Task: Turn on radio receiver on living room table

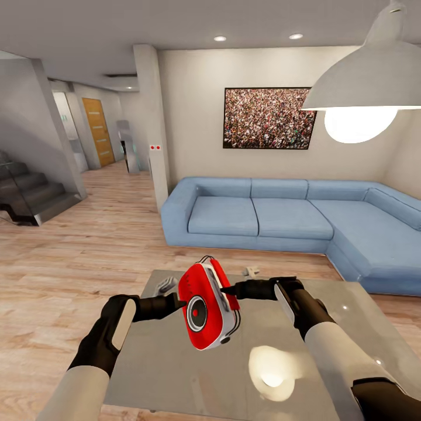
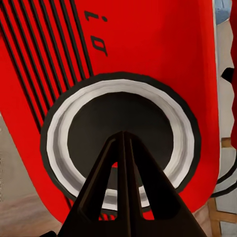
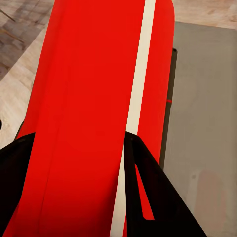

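Note:
The red radio receiver [image 1: 206,304] hangs tilted above the grey table [image 1: 327,351], its round dial [image 1: 196,311] facing me. My right gripper [image 1: 227,289] is shut on the radio's side; in the right wrist view its dark fingers [image 3: 143,192] straddle the red body [image 3: 89,74] with the white band. My left gripper [image 1: 182,303] is shut, and its joined tips are short of the dial. In the left wrist view the closed fingers [image 2: 123,163] point at the dark centre of the dial [image 2: 98,123] inside its white ring.
A blue L-shaped sofa [image 1: 280,216] stands behind the table under a crowd picture [image 1: 269,117]. A white pendant lamp [image 1: 368,82] hangs at upper right. Two small objects [image 1: 165,285] [image 1: 251,271] lie near the table's far edge. Stairs [image 1: 35,196] rise at left.

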You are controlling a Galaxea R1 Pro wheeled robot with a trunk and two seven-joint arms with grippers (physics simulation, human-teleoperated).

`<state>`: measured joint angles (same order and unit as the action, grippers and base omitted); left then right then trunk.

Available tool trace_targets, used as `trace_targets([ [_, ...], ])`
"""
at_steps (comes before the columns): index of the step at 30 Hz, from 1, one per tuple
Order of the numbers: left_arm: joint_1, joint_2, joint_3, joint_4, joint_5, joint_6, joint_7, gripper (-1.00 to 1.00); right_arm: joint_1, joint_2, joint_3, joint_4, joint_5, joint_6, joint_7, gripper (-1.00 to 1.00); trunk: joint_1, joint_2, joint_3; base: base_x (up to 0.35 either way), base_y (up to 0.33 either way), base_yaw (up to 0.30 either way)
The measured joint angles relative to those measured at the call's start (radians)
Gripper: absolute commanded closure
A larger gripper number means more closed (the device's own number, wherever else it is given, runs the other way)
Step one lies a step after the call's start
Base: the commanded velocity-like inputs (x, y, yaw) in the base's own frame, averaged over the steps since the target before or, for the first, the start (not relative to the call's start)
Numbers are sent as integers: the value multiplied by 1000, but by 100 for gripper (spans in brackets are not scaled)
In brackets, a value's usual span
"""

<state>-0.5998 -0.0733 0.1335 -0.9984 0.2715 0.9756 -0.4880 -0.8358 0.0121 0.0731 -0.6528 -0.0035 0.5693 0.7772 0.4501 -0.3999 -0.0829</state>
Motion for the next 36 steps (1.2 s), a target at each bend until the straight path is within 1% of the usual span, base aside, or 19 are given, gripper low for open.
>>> trace_targets([
  [9,0,5,0,33,-2,0,2,100,0,0,0,-1,2,0,0,100,0,0,0,0,0,0],
  [12,0,7,0,59,-3,-1,3,100,0,0,0,-2,1,0,0,100,0,0,0,0,0,0],
  [15,0,4,0,87,-21,-10,4,100,0,0,0,-2,0,0,0,100,0,0,0,0,0,0],
  [17,0,1,0,94,-40,-22,5,100,0,0,0,-2,0,0,0,100,0,0,0,0,0,0],
  [19,0,-1,0,97,-49,-27,5,100,0,0,0,-2,0,0,0,100,0,0,0,0,0,0],
  [29,-11,-4,0,99,-57,-31,5,100,0,0,0,-2,0,0,0,100,0,0,0,0,0,0],
  [31,-14,-12,0,99,-56,-31,5,100,0,0,0,-3,0,1,0,100,0,0,0,0,0,0],
  [36,-15,-46,-1,97,-53,-32,0,100,0,0,0,-3,-1,1,-1,100,0,0,0,0,0,0],
])
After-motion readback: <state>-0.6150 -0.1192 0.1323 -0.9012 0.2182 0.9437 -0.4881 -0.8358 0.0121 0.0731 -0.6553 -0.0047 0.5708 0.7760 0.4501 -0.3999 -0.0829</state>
